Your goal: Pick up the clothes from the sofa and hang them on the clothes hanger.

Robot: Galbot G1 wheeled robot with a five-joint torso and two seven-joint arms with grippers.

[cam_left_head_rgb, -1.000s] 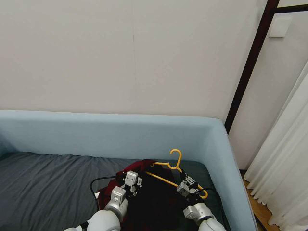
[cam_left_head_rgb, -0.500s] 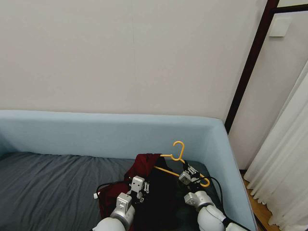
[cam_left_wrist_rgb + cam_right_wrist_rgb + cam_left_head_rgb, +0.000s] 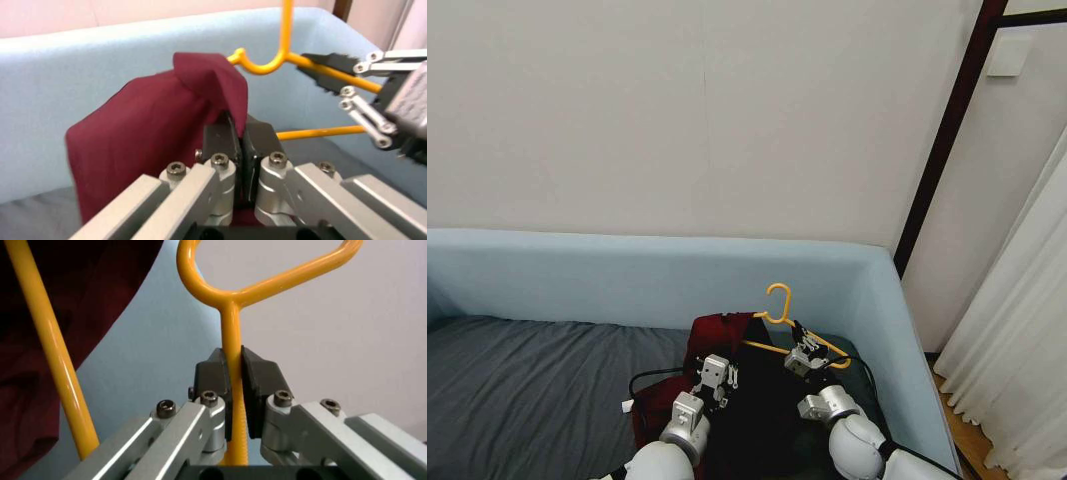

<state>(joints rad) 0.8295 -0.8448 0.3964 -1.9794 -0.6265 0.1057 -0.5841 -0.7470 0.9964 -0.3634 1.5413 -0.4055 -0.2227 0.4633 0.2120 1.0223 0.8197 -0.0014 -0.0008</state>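
A dark red garment (image 3: 722, 345) is held up over the grey sofa seat (image 3: 517, 390), near the right end. My left gripper (image 3: 720, 372) is shut on its fabric; in the left wrist view the gripper (image 3: 237, 131) pinches the red cloth (image 3: 153, 130) just below the collar. My right gripper (image 3: 800, 355) is shut on the orange hanger (image 3: 779, 305), right of the garment. In the right wrist view its pads (image 3: 235, 371) clamp the hanger's bar (image 3: 230, 330) below the hook. One hanger arm (image 3: 327, 75) reaches to the garment's collar.
The sofa's light blue back (image 3: 627, 280) and right armrest (image 3: 897, 350) close in the work area. A dark door frame (image 3: 942, 140) and white curtain (image 3: 1017, 360) stand to the right. A black cable (image 3: 642, 380) loops beside the left arm.
The right gripper has carried the hanger left and slightly up, toward the garment's collar. The left gripper has stayed shut on the garment, which sits a little higher.
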